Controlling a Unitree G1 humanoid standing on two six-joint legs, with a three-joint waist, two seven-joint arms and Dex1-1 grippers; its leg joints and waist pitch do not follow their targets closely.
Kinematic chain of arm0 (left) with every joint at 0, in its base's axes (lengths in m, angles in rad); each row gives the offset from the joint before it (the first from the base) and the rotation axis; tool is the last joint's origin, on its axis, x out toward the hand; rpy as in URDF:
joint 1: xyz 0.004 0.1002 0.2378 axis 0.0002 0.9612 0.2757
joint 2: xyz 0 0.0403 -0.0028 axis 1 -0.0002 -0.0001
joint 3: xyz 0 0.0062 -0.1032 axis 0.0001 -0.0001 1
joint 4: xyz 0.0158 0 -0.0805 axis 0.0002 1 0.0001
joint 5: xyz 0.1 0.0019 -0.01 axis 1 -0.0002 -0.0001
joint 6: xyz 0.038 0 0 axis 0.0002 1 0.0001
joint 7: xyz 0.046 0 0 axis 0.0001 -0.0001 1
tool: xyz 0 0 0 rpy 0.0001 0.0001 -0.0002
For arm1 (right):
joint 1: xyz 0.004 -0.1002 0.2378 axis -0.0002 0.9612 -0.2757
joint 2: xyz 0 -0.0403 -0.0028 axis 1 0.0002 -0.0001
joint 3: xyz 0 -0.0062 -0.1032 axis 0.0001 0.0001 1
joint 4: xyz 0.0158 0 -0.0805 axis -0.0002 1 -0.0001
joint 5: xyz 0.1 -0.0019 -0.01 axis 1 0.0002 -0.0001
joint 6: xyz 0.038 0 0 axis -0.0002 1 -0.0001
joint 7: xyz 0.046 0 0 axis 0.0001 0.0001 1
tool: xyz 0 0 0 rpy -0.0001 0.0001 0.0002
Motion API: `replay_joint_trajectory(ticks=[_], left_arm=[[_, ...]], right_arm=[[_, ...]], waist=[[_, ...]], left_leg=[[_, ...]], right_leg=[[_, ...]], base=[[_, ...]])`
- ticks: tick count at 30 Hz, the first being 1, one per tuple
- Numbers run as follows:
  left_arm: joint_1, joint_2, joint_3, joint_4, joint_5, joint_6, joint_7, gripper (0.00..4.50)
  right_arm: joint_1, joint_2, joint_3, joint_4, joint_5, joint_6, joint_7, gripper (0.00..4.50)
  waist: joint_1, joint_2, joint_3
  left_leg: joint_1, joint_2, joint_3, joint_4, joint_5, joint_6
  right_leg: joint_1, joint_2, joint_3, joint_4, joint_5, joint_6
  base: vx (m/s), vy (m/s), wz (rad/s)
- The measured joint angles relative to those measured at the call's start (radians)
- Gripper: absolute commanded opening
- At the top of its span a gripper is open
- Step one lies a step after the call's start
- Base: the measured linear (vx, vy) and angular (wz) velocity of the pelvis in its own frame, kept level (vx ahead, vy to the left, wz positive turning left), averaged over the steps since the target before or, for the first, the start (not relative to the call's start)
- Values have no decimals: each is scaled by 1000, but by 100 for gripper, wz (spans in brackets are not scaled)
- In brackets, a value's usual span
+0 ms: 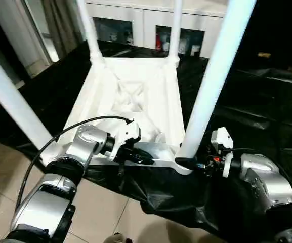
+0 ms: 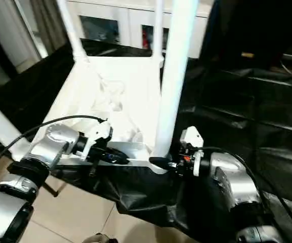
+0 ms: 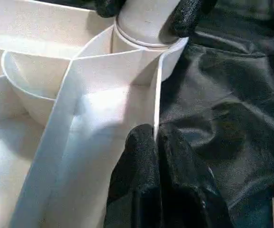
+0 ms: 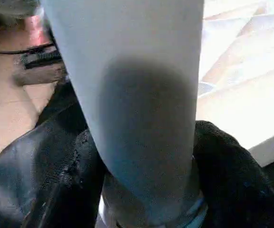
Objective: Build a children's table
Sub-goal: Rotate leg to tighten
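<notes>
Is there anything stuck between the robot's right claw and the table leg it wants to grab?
No, nothing visible is in the way. The right claw already has one black finger on each side of the near white leg, low down by the socket of the upside-down children's table.

a black sheet [image 1: 257, 116] covers the surface, hanging over a beige tiled floor [image 1: 110, 212]; a white cabinet with glass doors [image 1: 151, 30] stands behind.

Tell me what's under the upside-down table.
A black sheet lies under the table, spreading out past it on every side and hanging over the near edge above a tiled floor. What the sheet itself covers, and whatever sits directly beneath the tabletop, is hidden.
</notes>
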Motion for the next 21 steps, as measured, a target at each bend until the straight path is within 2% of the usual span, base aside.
replay_joint_trajectory(ticks=[2, 5, 6, 9, 12, 16, 17, 18, 21], left_arm=[[-11, -27, 9, 23, 10, 2, 87, 0], [-24, -86, 22, 59, 28, 20, 237, 0], [-36, -110, 27, 74, 35, 33, 293, 0], [-46, -135, 31, 86, 35, 52, 361, 0], [-57, -160, 44, 106, 38, 58, 437, 0], [-60, -175, 46, 114, 48, 57, 459, 0], [-60, -175, 47, 115, 49, 57, 458, 0], [-60, -175, 47, 115, 49, 56, 456, 0], [-60, -175, 46, 115, 50, 56, 447, 0]], right_arm=[[-5, 40, -27, 19, -23, -13, -128, 238], [-37, 121, -69, 75, -57, -24, -352, 228], [-55, 159, -90, 93, -65, -25, -448, 223], [-79, 192, -99, 117, -84, -28, -555, 212], [-122, 244, -107, 158, -117, -35, -686, 209], [-128, 252, -106, 170, -155, -60, -719, 209], [-128, 252, -106, 170, -158, -67, -718, 261], [-127, 252, -106, 172, -161, -76, -716, 274], [-120, 249, -106, 169, -158, -83, -690, 274]], waist=[[-6, 0, 0], [-34, 2, 2], [-47, 4, 5], [-64, 13, 7], [-80, 15, 7], [-84, 15, 7], [-84, 16, 7], [-84, 15, 7], [-83, 16, 6]], left_leg=[[6, 0, 0, -1, 1, -2], [26, -1, -2, -7, 1, -4], [31, -1, -5, -11, 0, -5], [31, -1, -18, -22, 0, -5], [30, -3, -21, -26, 0, -5], [30, -6, -20, -25, 1, -4], [30, -6, -20, -25, 1, -4], [30, -7, -20, -25, 1, -4], [31, -7, -17, -25, 1, -4]], right_leg=[[4, 0, 0, -1, 2, -1], [20, 0, -2, -8, -2, 6], [27, 0, -7, -16, -4, 9], [35, 0, -24, -42, -5, 10], [36, 0, -25, -50, -5, 10], [36, -1, -21, -50, -4, 10], [36, -1, -21, -50, -4, 9], [36, -1, -19, -50, -4, 8], [36, -1, -17, -50, -1, 5]], base=[[0, 0, 0], [0, 0, 0], [0, 0, 0], [0, 0, 0], [0, 0, 0], [0, 0, 0], [0, 0, 0], [0, 0, 0], [0, 0, 0]])
